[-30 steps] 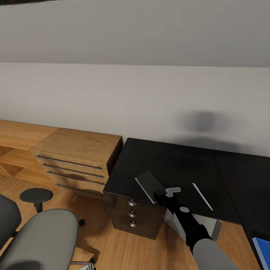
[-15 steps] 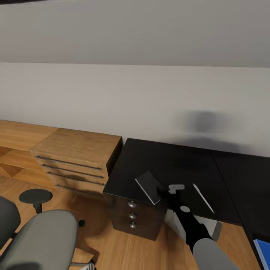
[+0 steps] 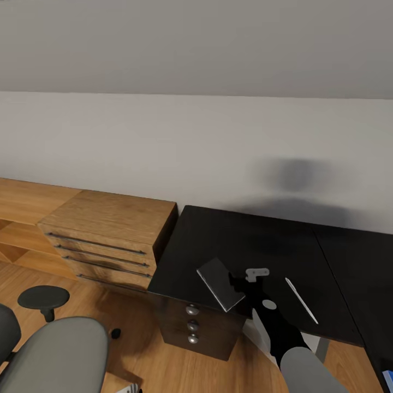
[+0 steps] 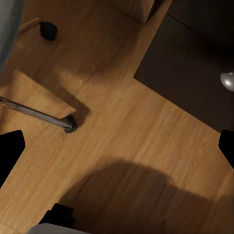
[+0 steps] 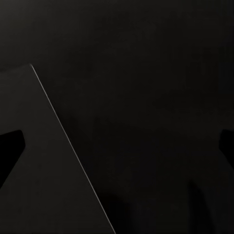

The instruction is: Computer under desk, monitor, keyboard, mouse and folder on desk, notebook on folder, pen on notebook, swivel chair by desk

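My right gripper [image 3: 236, 285] is at the notebook [image 3: 220, 283] near the tabletop [image 3: 256, 245] front edge, above the drawers; can't tell if it's clamped. Pen [image 3: 301, 299] lies just right of my arm. Left gripper [image 4: 117, 146] spread apart over the wood floor [image 4: 146, 131], nr the swivel chair [image 3: 54, 355].

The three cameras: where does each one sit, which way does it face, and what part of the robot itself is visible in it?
Head view: up on the head, facing forward and down at the desk, notebook, pen; the right arm reaches in.
Left wrist view: on the left arm, facing down at wooden floor; dark fingertips at both edges.
Right wrist view: close above the desk, notebook beside one fingertip.
Head and right wrist views share the notebook and desk.
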Tool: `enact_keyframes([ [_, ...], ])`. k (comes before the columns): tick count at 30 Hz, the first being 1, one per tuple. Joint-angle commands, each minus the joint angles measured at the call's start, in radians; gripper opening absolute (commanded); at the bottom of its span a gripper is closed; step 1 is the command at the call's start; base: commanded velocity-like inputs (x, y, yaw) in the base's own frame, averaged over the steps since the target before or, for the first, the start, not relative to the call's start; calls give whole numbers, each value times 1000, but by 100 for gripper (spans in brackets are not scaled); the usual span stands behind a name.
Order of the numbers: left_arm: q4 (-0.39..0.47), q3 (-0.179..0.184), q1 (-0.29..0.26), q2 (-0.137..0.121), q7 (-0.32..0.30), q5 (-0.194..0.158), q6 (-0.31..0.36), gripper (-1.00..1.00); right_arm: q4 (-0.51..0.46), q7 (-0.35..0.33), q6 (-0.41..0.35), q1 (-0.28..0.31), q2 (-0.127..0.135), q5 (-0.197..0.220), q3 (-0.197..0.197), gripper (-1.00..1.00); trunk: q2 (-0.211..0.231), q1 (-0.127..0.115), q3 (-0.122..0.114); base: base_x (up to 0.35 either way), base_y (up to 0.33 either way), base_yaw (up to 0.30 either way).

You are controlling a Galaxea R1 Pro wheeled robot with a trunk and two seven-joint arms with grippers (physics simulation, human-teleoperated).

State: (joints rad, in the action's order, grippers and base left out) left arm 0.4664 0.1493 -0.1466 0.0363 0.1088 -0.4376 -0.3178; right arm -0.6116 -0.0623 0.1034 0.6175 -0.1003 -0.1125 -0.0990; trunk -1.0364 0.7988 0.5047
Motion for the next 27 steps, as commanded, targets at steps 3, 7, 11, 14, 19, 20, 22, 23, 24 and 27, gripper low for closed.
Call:
enact_keyframes([
  [3, 0, 8, -1, -1, 8, -6, -5, 100, 7, -8, 0, 1, -2, -11, -7, 100, -1, 0, 1, 53, 0, 0],
  [7, 0, 8, -1, -1, 8, -6, -5, 100, 27, -9, -2, 1, -2, -12, -4, 100, -1, 0, 1, 164, 0, 0],
  [11, 0, 7, -1, -1, 8, -6, -5, 100, 44, -12, -3, 1, -3, -12, -1, 100, -1, 0, 1, 81, 0, 0],
  [14, 0, 7, -1, -1, 9, -7, -5, 100, 51, -12, -2, 1, -5, -13, -1, 100, -1, 0, 1, 24, 0, 0],
  [19, 0, 7, -1, -1, 9, -7, -4, 100, 63, -14, -2, 1, -5, -13, 0, 100, -1, 0, 1, 1, 5, 0],
  [20, 0, 7, -1, -1, 9, -7, -4, 100, 66, -14, -2, 1, -5, -13, 1, 100, -1, 0, 1, -64, 64, 0],
  [22, 0, 7, -1, -1, 9, -7, -5, 100, 69, -14, -2, 1, -6, -13, 1, 100, -1, 0, 1, -113, 111, 0],
  [23, 0, 7, -1, -1, 9, -7, -5, 100, 69, -14, -2, 1, -6, -13, 1, 100, -1, 0, 1, -146, 140, 0],
  [24, 0, 7, -1, -1, 9, -7, -5, 100, 70, -15, -2, 1, -6, -13, 1, 100, -1, 0, 1, -120, 112, 0],
  [27, 0, 7, -1, -1, 9, -7, -4, 100, 72, -16, -2, 1, -6, -14, 1, 100, -1, 0, 1, -69, 64, 0],
])
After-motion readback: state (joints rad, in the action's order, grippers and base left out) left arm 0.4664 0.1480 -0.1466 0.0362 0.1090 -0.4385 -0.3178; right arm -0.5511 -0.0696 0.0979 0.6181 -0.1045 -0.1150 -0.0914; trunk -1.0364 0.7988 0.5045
